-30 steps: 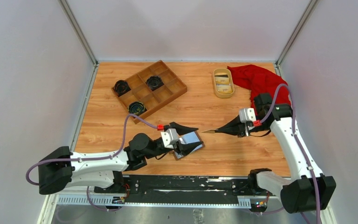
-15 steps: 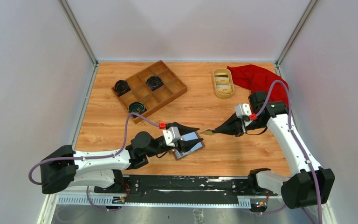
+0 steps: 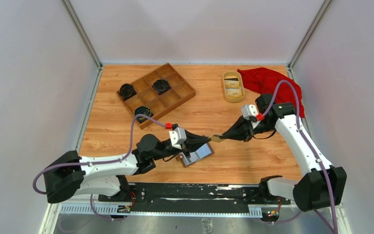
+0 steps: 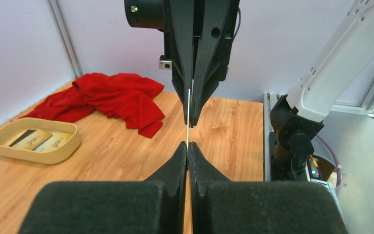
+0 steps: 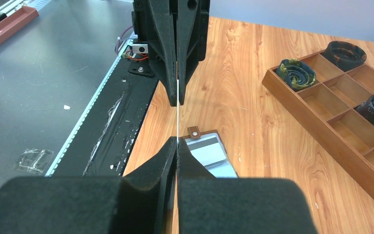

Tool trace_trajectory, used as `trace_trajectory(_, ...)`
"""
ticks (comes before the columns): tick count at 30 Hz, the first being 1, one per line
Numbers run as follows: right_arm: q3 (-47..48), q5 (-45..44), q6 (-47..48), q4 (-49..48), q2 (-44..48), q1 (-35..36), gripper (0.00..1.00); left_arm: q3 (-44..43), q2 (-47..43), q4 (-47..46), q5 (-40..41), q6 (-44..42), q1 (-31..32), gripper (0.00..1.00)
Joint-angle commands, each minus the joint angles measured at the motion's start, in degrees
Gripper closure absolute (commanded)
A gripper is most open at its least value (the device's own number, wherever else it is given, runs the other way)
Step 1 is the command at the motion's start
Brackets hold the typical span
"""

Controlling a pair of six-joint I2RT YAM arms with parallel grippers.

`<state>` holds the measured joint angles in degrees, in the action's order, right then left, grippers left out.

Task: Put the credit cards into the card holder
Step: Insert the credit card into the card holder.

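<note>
From the overhead camera I see the left gripper (image 3: 207, 140) and the right gripper (image 3: 223, 137) meeting almost tip to tip above the table (image 3: 253, 161). Each pinches one end of the same card (image 3: 216, 138), which hangs in the air between them. The wallet (image 3: 198, 153) lies open on the wood just beside the left gripper's fingers, its shiny grey inside facing up. Toward the far edge a yellow dish (image 3: 233, 101) holds the other cards (image 3: 232, 84), and a red cloth (image 3: 268, 82) is bunched just beside it on the right. Far left of centre sits a wooden tray (image 3: 168, 100) split into compartments, three of which hold dark coils (image 3: 161, 86).

On the left wrist camera my own fingers are pressed together on the near end of the card. I see it edge-on, as a thin pale line running straight up into the right gripper, whose jaws are also clamped on it. The dish with its cards sits at the left, and the red cloth lies behind it.

On the right wrist camera the picture mirrors that. My fingers are closed on the card's edge and the left gripper comes down from the top, also squeezed onto it. The open wallet rests on the table beneath the card and slightly to the right, its snap tab at the far end. The tray lies off to the right, well apart from the wallet.
</note>
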<state>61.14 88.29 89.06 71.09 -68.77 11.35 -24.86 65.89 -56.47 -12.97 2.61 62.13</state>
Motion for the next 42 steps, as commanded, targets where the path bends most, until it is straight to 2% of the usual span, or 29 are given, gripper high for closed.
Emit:
trace_trajectory(1,1.31,5.74,-2.54,-0.22,-0.64,0.94,0.86,-0.19,0.06,-1.30,-2.02,6.97,-2.38,1.00)
trace_trajectory(5,0.74,3.64,-3.05,-0.83,-1.38,0.95,0.38,1.88,-1.65,0.03,-3.68,18.43,-7.79,1.00)
trace_trajectory(7,0.99,0.85,-4.17,-1.77,-2.04,0.89,0.06,2.95,-2.45,2.84,-4.50,24.83,-11.05,1.00)
trace_trajectory(9,1.37,-2.23,-7.74,-3.75,-3.07,0.86,0.01,4.66,-3.10,5.20,-6.09,29.67,-13.99,1.00)
trace_trajectory(11,0.85,-6.30,-17.93,-10.90,-3.80,0.82,0.00,7.00,-3.26,7.13,-8.12,34.35,-16.93,1.00)
trace_trajectory(14,-3.92,-16.45,-44.93,-32.66,-2.92,0.90,0.00,9.95,-2.09,10.03,-12.65,40.94,-21.90,1.00)
trace_trajectory(16,-6.46,-22.99,-54.37,-41.55,-3.16,0.97,0.00,11.54,-0.03,10.41,-16.32,44.46,-25.04,1.00)
trace_trajectory(20,-5.98,-25.32,-60.83,-42.53,-8.69,1.35,0.00,11.84,4.96,10.41,-22.58,48.06,-29.75,1.00)
trace_trajectory(23,-6.13,-26.89,-61.91,-42.70,-12.72,3.17,0.00,10.53,8.59,10.41,-25.57,49.31,-32.17,1.00)
trace_trajectory(28,-5.04,-31.46,-63.89,-42.85,-18.32,7.58,0.04,8.88,13.02,10.41,-28.32,50.54,-33.19,1.00)
trace_trajectory(32,-3.80,-34.20,-65.28,-42.89,-22.46,9.65,0.16,9.22,15.87,10.37,-28.88,50.83,-33.32,1.00)
trace_trajectory(34,-3.01,-34.21,-65.56,-42.44,-24.06,10.28,0.26,9.42,17.08,10.41,-29.01,50.84,-33.39,1.00)
trace_trajectory(39,-1.67,-34.64,-65.95,-41.42,-27.29,11.83,0.61,9.32,18.89,10.41,-28.69,50.39,-33.39,1.00)
trace_trajectory(42,-1.15,-35.12,-66.03,-40.87,-28.93,12.78,0.72,8.96,19.81,10.41,-28.75,50.39,-33.43,1.00)
